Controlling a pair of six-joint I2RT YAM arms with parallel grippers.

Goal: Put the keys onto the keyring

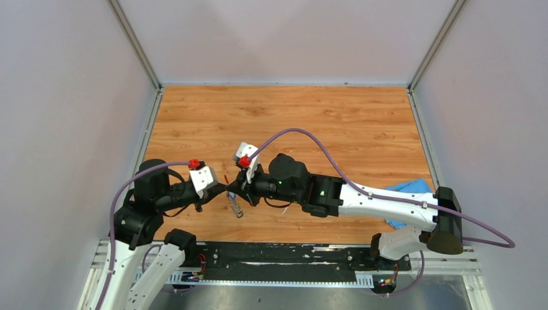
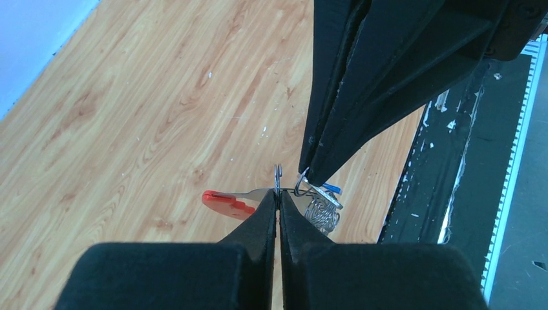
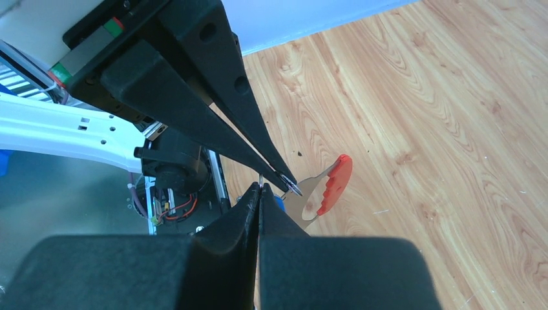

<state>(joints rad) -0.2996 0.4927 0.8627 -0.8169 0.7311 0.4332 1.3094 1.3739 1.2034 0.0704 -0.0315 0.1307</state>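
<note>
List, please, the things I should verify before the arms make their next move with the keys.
1. Left gripper shut on a thin wire ring: ok.
2. Right gripper shut on the keyring: ok.
3. Red-headed key threaded onto the keyring: cannot tell, the tips hide the joint.
4. Tips of the two grippers apart, not pressing on each other: ok.
5. Blue cloth far from both grippers: ok.

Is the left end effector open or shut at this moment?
Shut. In the left wrist view the left end effector has its fingers pressed together, pinching a thin metal piece at the tips.
</note>
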